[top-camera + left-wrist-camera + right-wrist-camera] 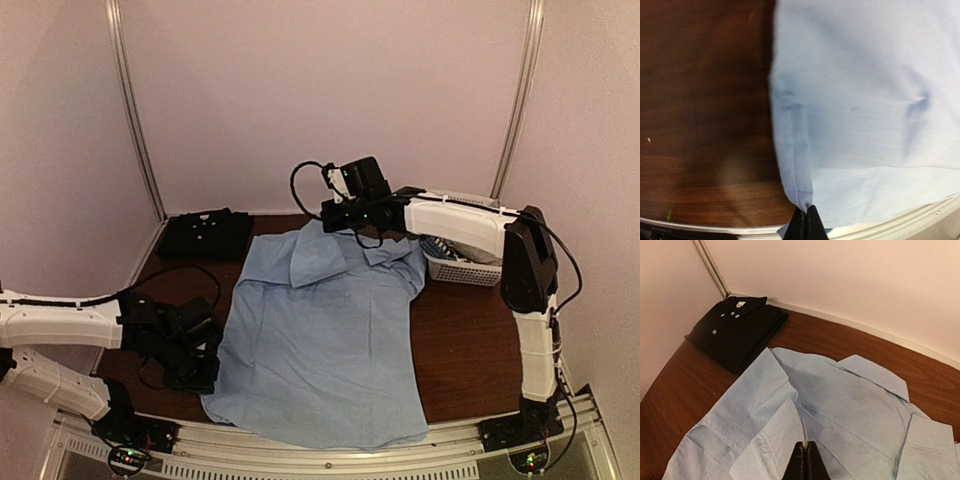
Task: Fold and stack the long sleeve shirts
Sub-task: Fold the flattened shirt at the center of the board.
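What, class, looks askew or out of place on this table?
The light blue shirt lies crooked and rumpled, its hem spilling over the table's near edge. The black shirt is folded neatly in the far left corner.

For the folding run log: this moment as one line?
light blue shirt: spread out | left gripper: shut on its near-left corner | right gripper: shut on cloth by collar | black shirt: folded, far-left corner

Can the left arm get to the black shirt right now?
Likely not yet: table between looks free, but the left gripper is shut on the light blue shirt; the black shirt sits far back.
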`<move>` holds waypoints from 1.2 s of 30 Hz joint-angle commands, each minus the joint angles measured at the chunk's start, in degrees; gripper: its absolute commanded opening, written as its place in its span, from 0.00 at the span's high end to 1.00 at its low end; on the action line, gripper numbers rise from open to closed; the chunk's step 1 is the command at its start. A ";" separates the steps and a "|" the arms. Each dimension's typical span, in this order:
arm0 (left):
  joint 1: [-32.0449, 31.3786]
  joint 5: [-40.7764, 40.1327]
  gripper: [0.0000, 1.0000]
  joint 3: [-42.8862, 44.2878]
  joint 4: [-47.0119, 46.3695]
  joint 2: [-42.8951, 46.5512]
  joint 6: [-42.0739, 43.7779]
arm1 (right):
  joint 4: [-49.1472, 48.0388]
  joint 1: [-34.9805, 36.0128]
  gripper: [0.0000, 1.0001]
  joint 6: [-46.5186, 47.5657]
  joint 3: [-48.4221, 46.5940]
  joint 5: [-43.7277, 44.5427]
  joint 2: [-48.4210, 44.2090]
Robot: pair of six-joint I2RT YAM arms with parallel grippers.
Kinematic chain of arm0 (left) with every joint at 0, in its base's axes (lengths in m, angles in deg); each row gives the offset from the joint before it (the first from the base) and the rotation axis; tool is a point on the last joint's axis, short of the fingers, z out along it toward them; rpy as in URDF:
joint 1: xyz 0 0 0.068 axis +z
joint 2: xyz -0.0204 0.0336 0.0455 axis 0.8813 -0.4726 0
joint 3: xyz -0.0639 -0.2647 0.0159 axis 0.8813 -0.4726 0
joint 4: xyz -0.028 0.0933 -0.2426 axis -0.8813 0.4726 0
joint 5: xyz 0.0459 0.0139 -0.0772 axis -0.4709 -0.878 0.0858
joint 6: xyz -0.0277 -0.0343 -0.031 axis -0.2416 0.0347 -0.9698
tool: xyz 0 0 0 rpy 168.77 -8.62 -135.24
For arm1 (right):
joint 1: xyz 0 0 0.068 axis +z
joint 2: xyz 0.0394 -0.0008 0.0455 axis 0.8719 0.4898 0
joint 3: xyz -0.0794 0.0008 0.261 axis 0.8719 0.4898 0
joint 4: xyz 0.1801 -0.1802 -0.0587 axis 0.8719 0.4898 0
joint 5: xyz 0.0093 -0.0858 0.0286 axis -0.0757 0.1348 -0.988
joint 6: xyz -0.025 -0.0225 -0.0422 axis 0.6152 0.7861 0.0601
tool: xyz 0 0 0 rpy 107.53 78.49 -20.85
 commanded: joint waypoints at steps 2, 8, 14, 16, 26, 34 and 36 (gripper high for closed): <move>-1.09 -1.38 1.00 11.15 0.29 0.38 8.55 | -1.40 -2.89 1.00 -3.23 0.38 12.57 -6.02; -2.71 2.70 1.00 19.35 1.02 -3.77 17.68 | -4.98 -7.42 1.00 -4.28 3.79 15.19 -12.20; -5.50 8.82 1.00 25.01 0.55 -8.90 24.74 | -6.93 -10.61 1.00 -5.01 8.31 18.19 -18.39; -5.89 11.11 1.00 26.45 0.44 -10.78 27.07 | -7.74 -11.38 1.00 -5.68 10.60 19.33 -20.58; -6.41 22.31 1.00 31.95 0.11 -19.07 36.39 | -9.22 -15.22 1.00 -6.56 17.16 23.33 -28.73; -6.50 29.37 1.00 31.46 -2.28 -23.28 39.68 | -10.71 -15.83 1.00 -6.50 22.39 23.31 -32.20; -6.43 29.97 1.00 30.83 -2.23 -24.43 40.35 | -10.78 -15.92 1.00 -6.27 22.73 23.18 -32.29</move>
